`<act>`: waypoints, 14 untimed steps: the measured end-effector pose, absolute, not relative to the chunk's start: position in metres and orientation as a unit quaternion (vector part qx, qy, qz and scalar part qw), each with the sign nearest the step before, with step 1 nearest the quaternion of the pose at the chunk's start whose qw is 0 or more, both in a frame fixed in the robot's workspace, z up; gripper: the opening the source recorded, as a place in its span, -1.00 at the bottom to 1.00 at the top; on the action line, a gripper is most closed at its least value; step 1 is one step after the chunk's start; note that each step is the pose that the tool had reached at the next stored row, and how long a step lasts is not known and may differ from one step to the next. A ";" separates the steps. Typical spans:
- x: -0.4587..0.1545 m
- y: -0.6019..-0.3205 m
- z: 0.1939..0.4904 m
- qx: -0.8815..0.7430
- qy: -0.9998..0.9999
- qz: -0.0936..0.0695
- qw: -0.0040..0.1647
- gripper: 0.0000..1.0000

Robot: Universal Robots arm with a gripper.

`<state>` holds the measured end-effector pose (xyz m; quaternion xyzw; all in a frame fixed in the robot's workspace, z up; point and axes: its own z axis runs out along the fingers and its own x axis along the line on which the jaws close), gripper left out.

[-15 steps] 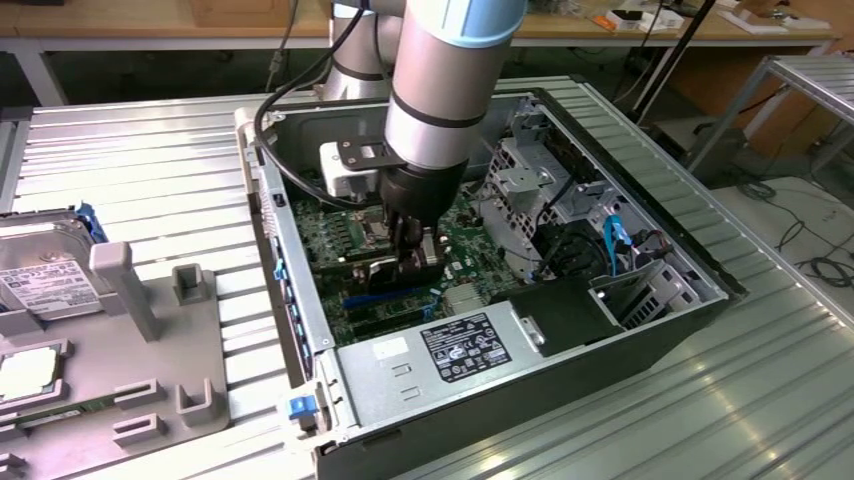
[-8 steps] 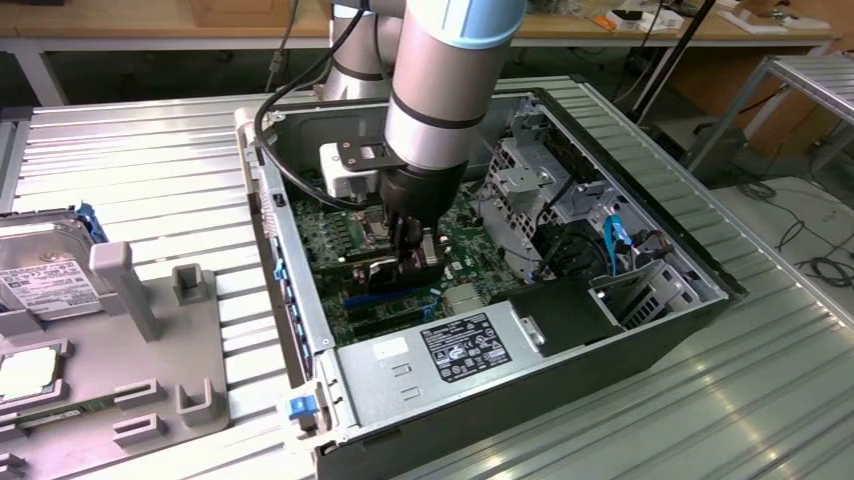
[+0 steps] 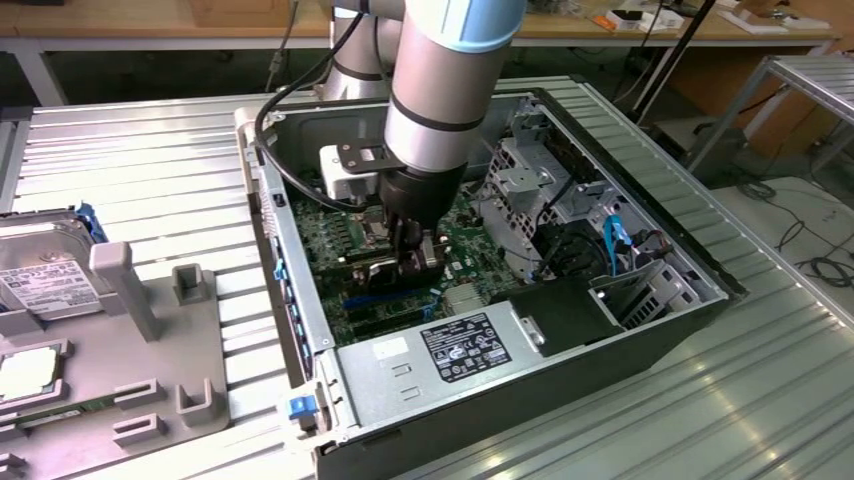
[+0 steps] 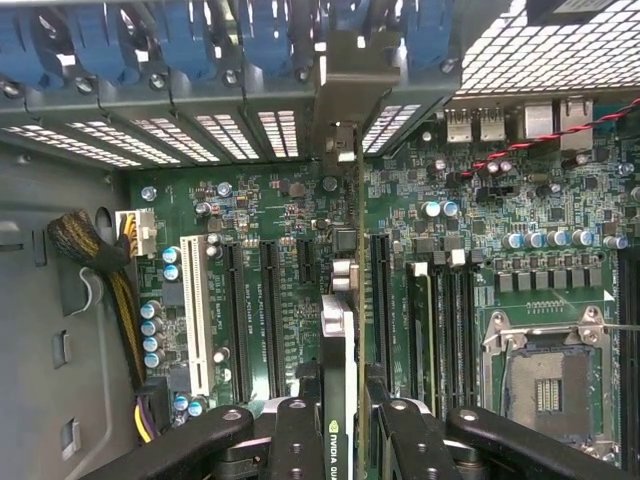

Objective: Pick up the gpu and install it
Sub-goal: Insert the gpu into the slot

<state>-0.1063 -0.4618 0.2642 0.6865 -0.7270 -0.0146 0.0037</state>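
A ribbed metal bench [image 3: 134,160] carries the open case [image 3: 574,335]. Inside it, my gripper [image 4: 340,425] is clamped on the gpu [image 4: 338,330], held edge-on over the motherboard [image 4: 250,210]. I judge this lines its bracket [image 4: 350,90] up with the rear openings. The card is thin and dark, with a pale silver edge.

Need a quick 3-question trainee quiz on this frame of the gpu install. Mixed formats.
1. True or false: the end effector is shut on the gpu.
2. The gpu is: A) held edge-on above the motherboard, inside the computer case; B) lying outside the case; C) lying flat on the motherboard.
3. Fill in: on the grey fixture at the exterior view's left sits a silver ____.
Key: 1 true; 2 A; 3 hard drive.
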 end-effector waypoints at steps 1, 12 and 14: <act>-0.106 -0.462 0.264 0.686 -0.727 -0.015 0.004 -0.46; -0.106 -0.459 0.262 0.689 -0.724 -0.015 0.004 -0.46; -0.106 -0.459 0.261 0.689 -0.724 -0.015 0.004 -0.46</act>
